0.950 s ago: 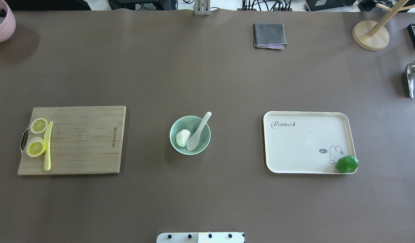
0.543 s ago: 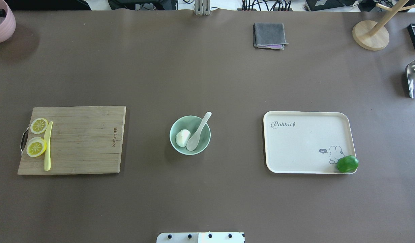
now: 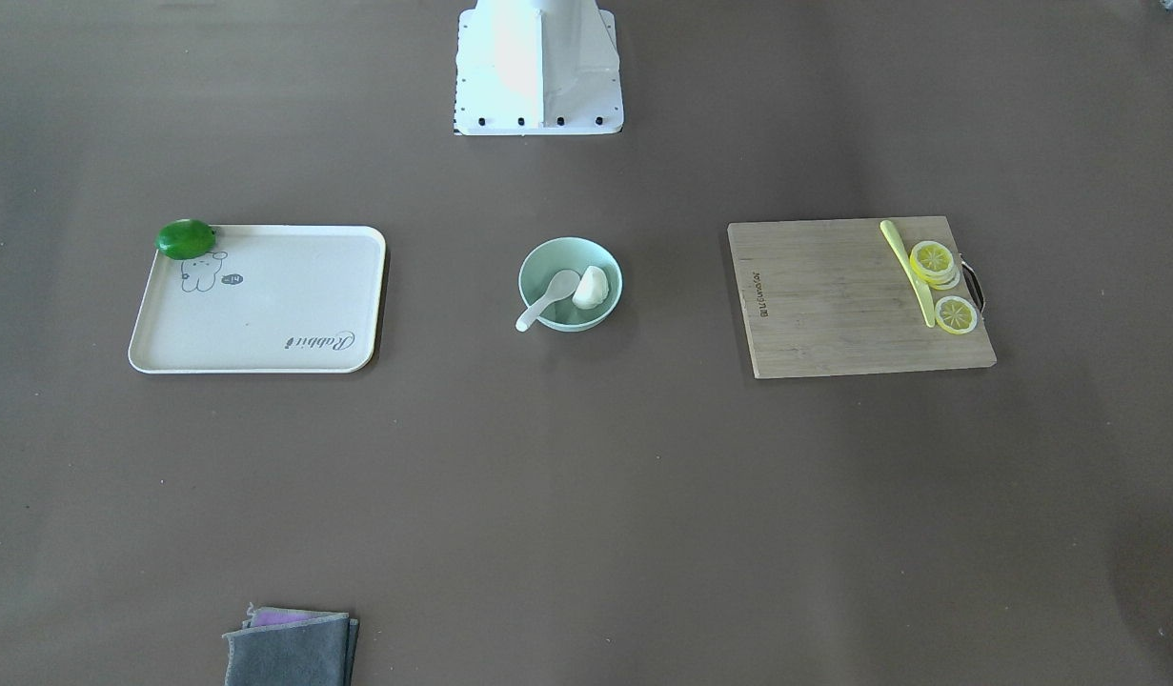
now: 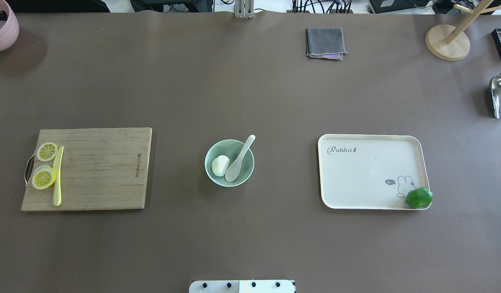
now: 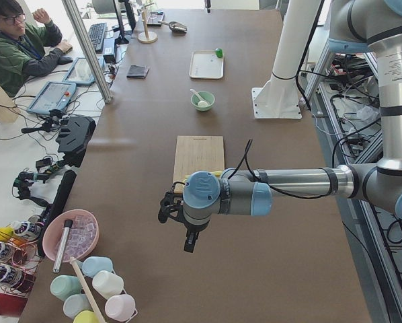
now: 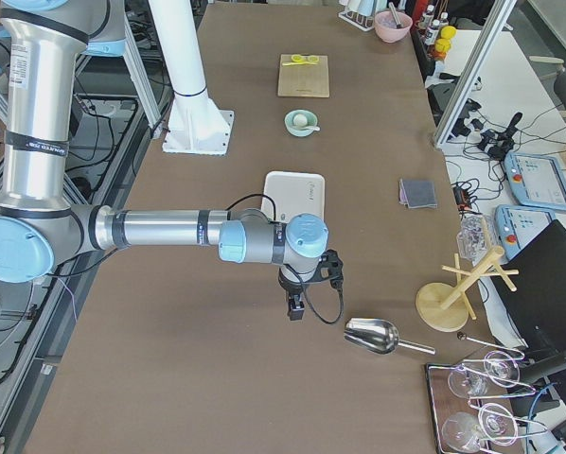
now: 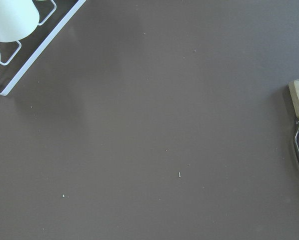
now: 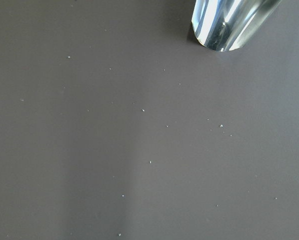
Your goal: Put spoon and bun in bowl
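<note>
The pale mint-green bowl (image 4: 230,184) stands at the table's middle. The white bun (image 4: 220,165) lies inside it on the left. The white spoon (image 4: 239,160) rests in it with its scoop down and its handle over the far right rim. The front view shows the same bowl (image 3: 569,326), bun (image 3: 592,287) and spoon (image 3: 548,297). Neither gripper is near the bowl. My left gripper (image 5: 187,239) hangs past the cutting board's end, and my right gripper (image 6: 297,307) hangs beside the metal scoop. I cannot tell whether either is open or shut.
A wooden cutting board (image 4: 99,171) with lemon slices (image 4: 44,177) and a yellow-green utensil (image 4: 57,176) lies left. A cream tray (image 4: 364,175) with a green fruit (image 4: 419,197) lies right. A grey cloth (image 4: 324,42), wooden stand (image 4: 447,42), metal scoop (image 4: 500,95) and pink bowl (image 4: 2,28) sit at the edges.
</note>
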Tool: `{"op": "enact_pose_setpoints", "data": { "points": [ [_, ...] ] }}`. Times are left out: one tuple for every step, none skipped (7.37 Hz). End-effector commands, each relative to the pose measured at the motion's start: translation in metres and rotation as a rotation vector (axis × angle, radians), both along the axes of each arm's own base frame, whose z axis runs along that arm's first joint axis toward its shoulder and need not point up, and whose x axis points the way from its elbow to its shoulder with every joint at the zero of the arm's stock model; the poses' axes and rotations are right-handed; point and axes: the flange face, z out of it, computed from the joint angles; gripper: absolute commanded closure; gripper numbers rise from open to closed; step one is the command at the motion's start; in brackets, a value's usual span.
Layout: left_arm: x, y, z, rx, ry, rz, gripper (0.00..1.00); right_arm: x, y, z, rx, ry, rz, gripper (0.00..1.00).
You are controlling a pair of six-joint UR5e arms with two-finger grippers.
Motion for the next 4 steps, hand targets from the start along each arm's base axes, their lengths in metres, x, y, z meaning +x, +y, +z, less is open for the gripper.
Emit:
{"op": "enact_pose_setpoints", "data": {
  "points": [
    [0.0000,0.0000,0.0000,0.000,0.000,0.000,0.02,-0.0028,-0.0003,-0.0010,0.002,-0.003,-0.006,0.00],
    [0.0000,0.0000,0.0000,0.000,0.000,0.000,0.02,-0.0034,-0.0003,-0.0010,0.002,-0.003,-0.007,0.00],
    [0.0000,0.0000,0.0000,0.000,0.000,0.000,0.02,-0.0041,-0.0003,-0.0010,0.002,-0.003,-0.009,0.00],
    [0.0000,0.0000,0.0000,0.000,0.000,0.000,0.02,-0.0054,-0.0004,-0.0010,0.002,-0.003,-0.012,0.00]
  ]
}}
